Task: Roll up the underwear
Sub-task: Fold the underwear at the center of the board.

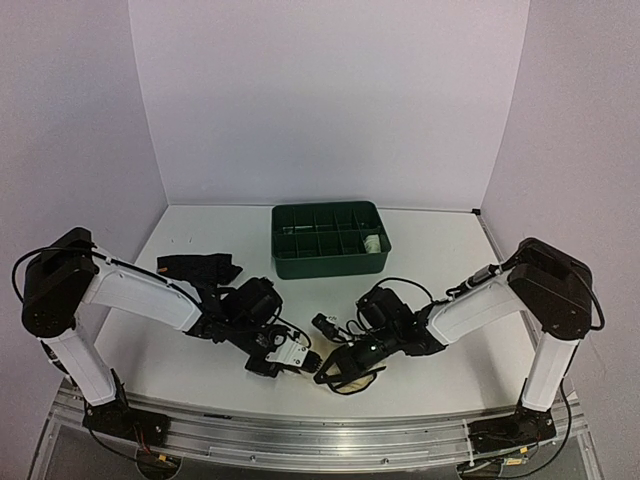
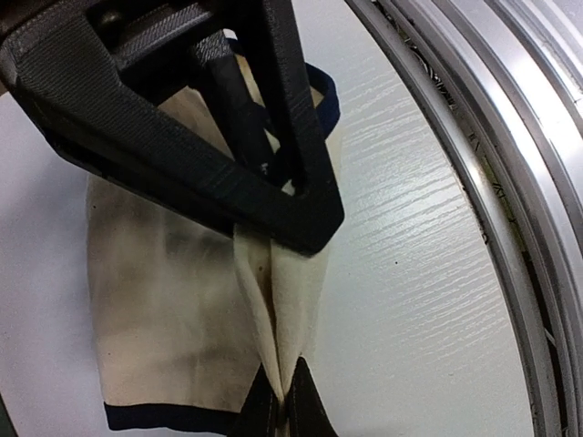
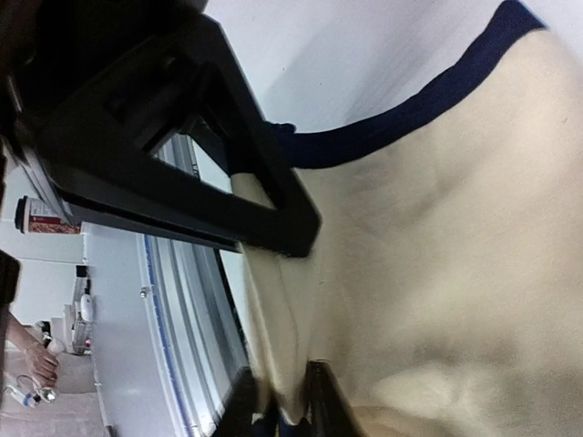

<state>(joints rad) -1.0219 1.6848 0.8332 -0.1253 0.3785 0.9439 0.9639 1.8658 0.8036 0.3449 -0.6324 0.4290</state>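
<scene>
The cream underwear (image 1: 338,378) with dark edging lies near the table's front edge, between both grippers. In the left wrist view the cream underwear (image 2: 164,300) hangs flat, and my left gripper (image 2: 284,401) is shut on a pinched fold of it. My left gripper (image 1: 303,358) sits just left of the cloth. My right gripper (image 3: 278,401) has a thicker fold of the cream underwear (image 3: 437,255) between fingers that stand slightly apart. From above, my right gripper (image 1: 332,370) reaches over the cloth from the right. The black underwear (image 1: 197,267) lies at the back left. A pale underwear roll (image 1: 372,243) sits in the tray.
The dark green compartmented tray (image 1: 300,268) stands at the middle back of the table. The metal rail (image 2: 510,209) of the table's front edge runs close by the cloth and both grippers. White walls enclose the back and sides.
</scene>
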